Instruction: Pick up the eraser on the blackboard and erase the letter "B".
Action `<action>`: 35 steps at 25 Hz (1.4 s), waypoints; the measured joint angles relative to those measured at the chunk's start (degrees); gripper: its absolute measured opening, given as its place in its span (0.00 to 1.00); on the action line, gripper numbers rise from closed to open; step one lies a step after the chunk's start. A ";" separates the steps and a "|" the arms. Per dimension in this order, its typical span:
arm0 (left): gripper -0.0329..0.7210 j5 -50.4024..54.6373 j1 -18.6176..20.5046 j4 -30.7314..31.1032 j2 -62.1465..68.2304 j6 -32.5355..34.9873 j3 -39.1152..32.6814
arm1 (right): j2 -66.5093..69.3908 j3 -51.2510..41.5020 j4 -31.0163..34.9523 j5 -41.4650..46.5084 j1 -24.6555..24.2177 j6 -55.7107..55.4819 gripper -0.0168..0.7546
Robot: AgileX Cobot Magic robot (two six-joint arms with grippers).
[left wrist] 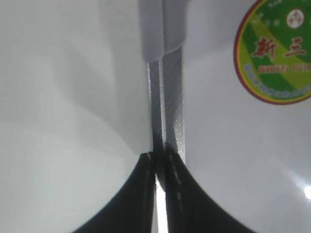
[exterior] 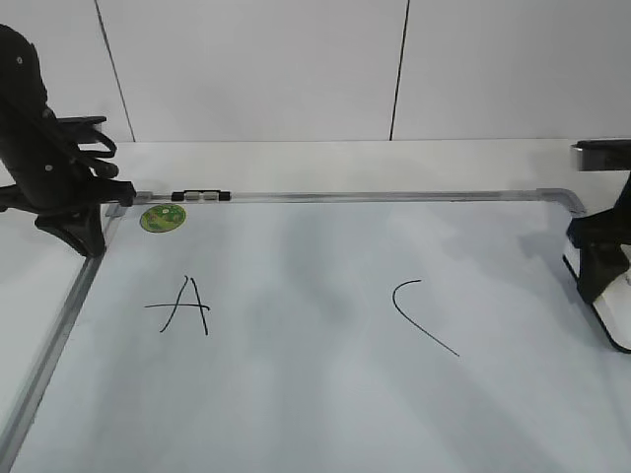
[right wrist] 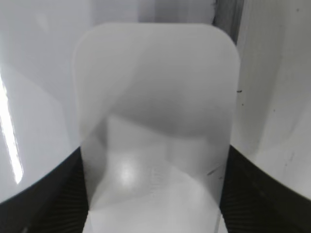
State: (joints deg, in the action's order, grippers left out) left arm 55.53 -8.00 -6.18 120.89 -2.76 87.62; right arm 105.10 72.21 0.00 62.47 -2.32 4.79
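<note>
The blackboard (exterior: 315, 404) is a large white board with a silver frame. A black "A" (exterior: 182, 305) and a black "C" curve (exterior: 419, 310) are drawn on it. No letter "B" shows between them. My right gripper (exterior: 599, 271) is shut on the white eraser (exterior: 619, 313) at the board's right edge. In the right wrist view the eraser (right wrist: 155, 121) fills the space between the jaws (right wrist: 155, 194). My left gripper (exterior: 87, 236) is shut and empty at the board's far left corner. Its tips (left wrist: 159, 158) sit over the metal frame (left wrist: 172, 97).
A round green sticker (exterior: 163, 218) lies near the far left corner and shows in the left wrist view (left wrist: 277, 48). A black and white clip (exterior: 200, 195) sits on the far frame rail. A white wall stands behind the table.
</note>
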 joint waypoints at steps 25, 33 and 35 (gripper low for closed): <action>0.06 0.00 0.00 0.00 0.00 0.00 0.00 | 2.16 0.11 0.00 -0.34 0.00 -0.46 0.73; 0.06 0.00 0.00 0.00 0.00 0.00 0.00 | 2.16 0.11 0.00 -0.34 0.00 -0.51 0.73; 0.06 0.00 0.00 0.00 0.00 0.00 0.00 | 2.16 0.11 0.00 -0.34 0.00 -0.51 0.74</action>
State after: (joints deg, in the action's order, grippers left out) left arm 55.53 -8.00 -6.18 120.89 -2.76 87.62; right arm 107.26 72.32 0.00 62.13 -2.32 4.29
